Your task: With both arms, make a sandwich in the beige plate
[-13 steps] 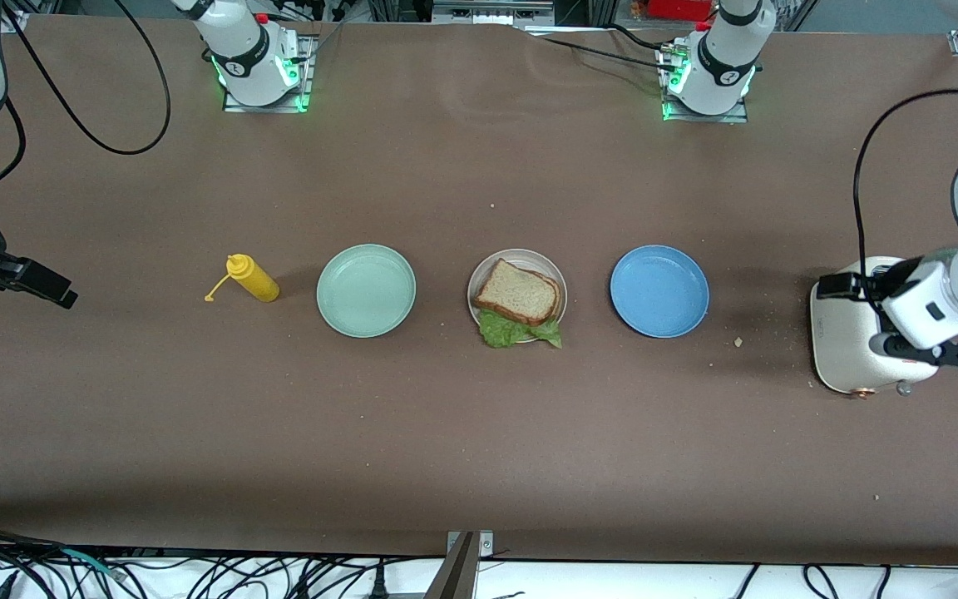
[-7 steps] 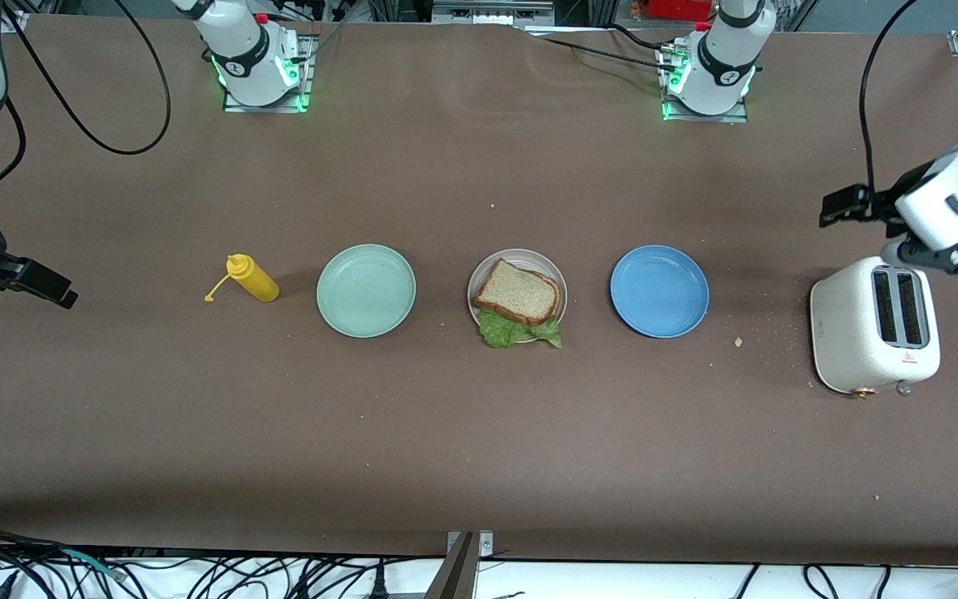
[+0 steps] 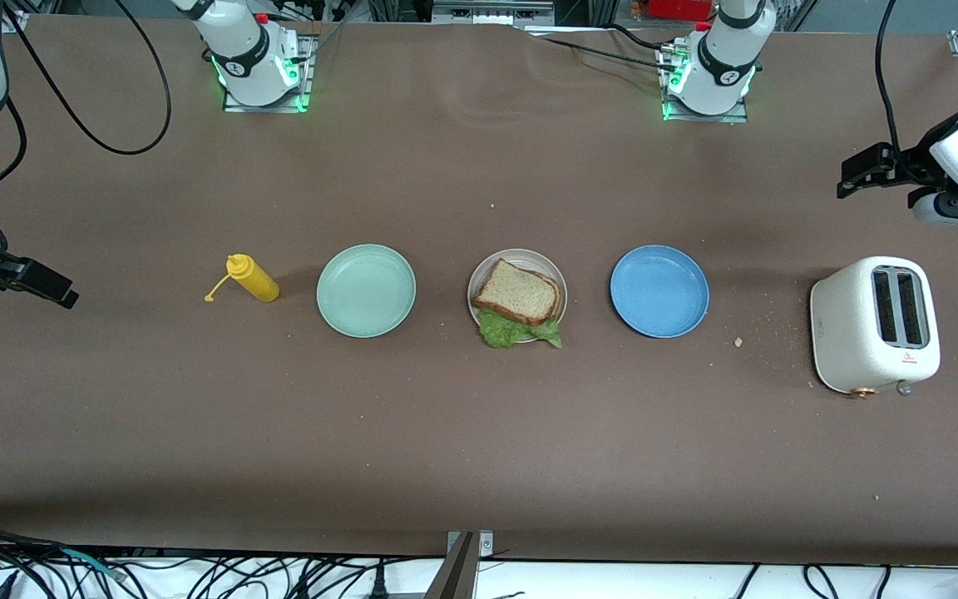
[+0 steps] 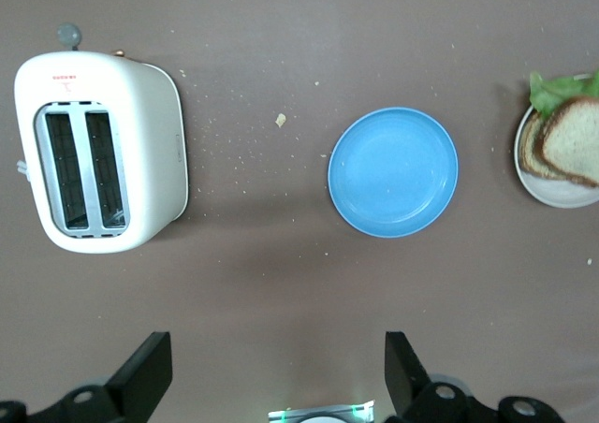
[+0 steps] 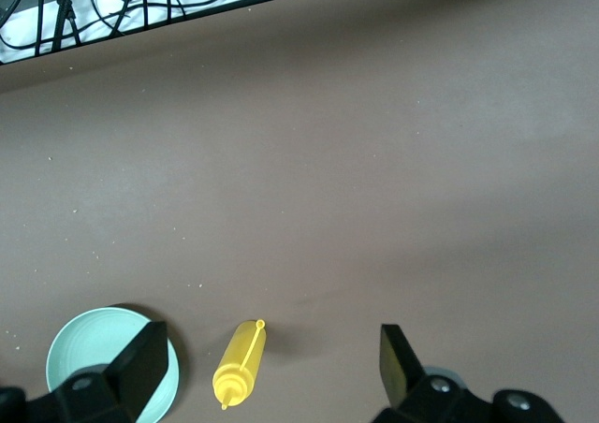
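- Though the toaster [image 3: 875, 324] carries a small red mark and a line of print on its side, visible in the front and left wrist views, the writing is too small to read.
- The sandwich [image 3: 520, 299] sits on the beige plate [image 3: 479, 274] at the middle of the worktop [image 3: 479, 433], its top toasted slice covering most of the plate and its lettuce leaf [image 3: 517, 331] spilling over the rim on the side nearer the front camera.
- The beige plate lies between the mint-green plate [image 3: 366, 290] and the blue plate [image 3: 659, 291]; the yellow squeeze bottle [image 3: 252, 279] lies on its side just beside the mint-green plate, toward the right arm's end.
- Compared with a second ago, the left claw [image 4: 279, 371] has left the toaster, which now shows whole with both slots uncovered; the claw hangs over bare worktop at the left arm's end, fingers spread wide and holding nothing.
- The right claw [image 5: 267, 362] waits at the right arm's end, unchanged, fingers wide apart and empty.
- Crumbs [image 3: 738, 341] lie between the blue plate and the toaster.
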Robot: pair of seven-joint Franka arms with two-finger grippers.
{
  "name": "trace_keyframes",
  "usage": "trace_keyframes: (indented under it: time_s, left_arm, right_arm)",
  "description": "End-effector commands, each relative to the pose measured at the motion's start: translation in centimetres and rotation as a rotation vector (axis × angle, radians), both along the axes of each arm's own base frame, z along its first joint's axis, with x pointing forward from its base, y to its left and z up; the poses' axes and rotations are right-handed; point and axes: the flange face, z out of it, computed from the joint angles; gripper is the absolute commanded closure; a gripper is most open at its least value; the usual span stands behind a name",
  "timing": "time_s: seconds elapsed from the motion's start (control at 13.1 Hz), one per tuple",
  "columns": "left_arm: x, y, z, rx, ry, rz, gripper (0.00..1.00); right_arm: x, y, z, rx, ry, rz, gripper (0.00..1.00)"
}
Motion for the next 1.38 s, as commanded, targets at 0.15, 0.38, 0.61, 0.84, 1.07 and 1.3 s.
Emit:
trace_keyframes:
  time_s: [0.15,0.38,0.61,0.84,1.07,1.3]
  left_arm:
    - [0.4,0.3,1.5,0.040,-0.066,0.039,0.00]
    - [0.8,0.3,0.7,0.044,-0.048,0.037,0.00]
    - [0.9,0.5,0.6,0.044,-0.048,0.040,0.00]
    - [1.0,0.1,0.5,0.044,-0.048,0.041,0.00]
    - [1.6,0.0,-0.1,0.045,-0.041,0.044,0.00]
    - [2.0,0.3,-0.8,0.045,-0.034,0.041,0.00]
  right_arm:
    - [-0.1,0.8,0.4,-0.006,-0.004,-0.007,0.00]
    - [-0.1,0.8,0.4,-0.007,-0.004,-0.007,0.00]
    - [0.0,0.8,0.3,-0.006,-0.006,-0.007,0.00]
    - [0.0,0.8,0.3,-0.006,-0.004,-0.007,0.00]
    - [-0.1,0.9,0.4,-0.006,-0.004,-0.007,0.00]
    - [-0.1,0.9,0.4,-0.006,-0.004,-0.007,0.00]
